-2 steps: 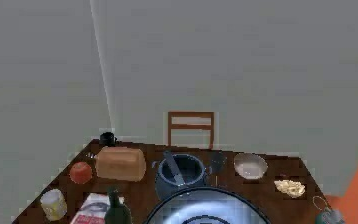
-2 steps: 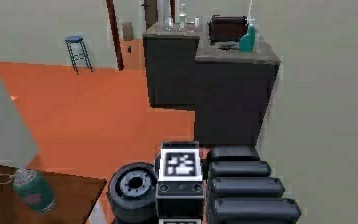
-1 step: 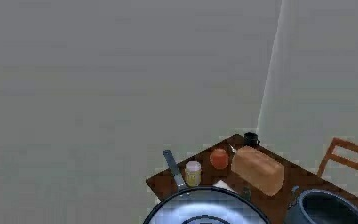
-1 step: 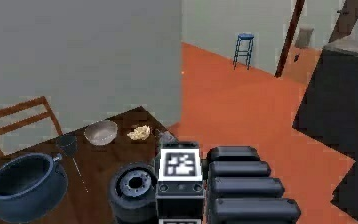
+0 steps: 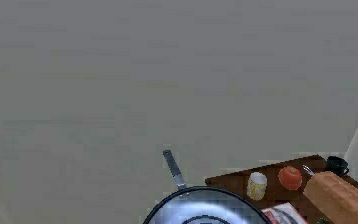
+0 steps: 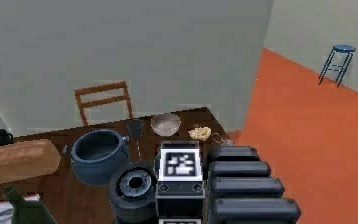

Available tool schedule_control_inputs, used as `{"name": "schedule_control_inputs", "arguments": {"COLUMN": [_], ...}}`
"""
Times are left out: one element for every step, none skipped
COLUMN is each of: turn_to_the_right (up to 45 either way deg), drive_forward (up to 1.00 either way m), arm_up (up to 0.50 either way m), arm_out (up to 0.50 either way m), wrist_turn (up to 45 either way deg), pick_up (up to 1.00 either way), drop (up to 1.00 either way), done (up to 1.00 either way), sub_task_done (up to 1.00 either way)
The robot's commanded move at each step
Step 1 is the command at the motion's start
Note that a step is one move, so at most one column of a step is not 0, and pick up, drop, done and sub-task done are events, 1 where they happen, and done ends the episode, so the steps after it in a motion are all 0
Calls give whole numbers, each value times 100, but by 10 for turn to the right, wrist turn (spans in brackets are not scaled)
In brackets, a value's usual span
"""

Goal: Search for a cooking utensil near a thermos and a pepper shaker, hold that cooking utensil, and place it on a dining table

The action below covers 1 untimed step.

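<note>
Arm side view, lower centre: gripper [image 6: 136, 160] near 1 blue-grey pot [image 6: 97, 155] on wooden table [image 6: 77, 192]; 1 bowl [image 6: 165, 123] farther up. Finger state and load: cannot tell.

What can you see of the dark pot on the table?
The pot is round, dark blue-grey and metal by its look, with small side handles and no lid. It stands upright on the brown wooden table, right of the bread loaf and apart from it, before a wooden chair.
</note>
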Motion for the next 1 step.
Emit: {"name": "schedule_control_inputs", "arguments": {"turn_to_the_right": [0], "drive_forward": [0], "arm_up": [0], "arm_out": [44], "wrist_turn": [0], "pick_up": [0], "drop": [0], "done": [0], "sub_task_done": [0]}}
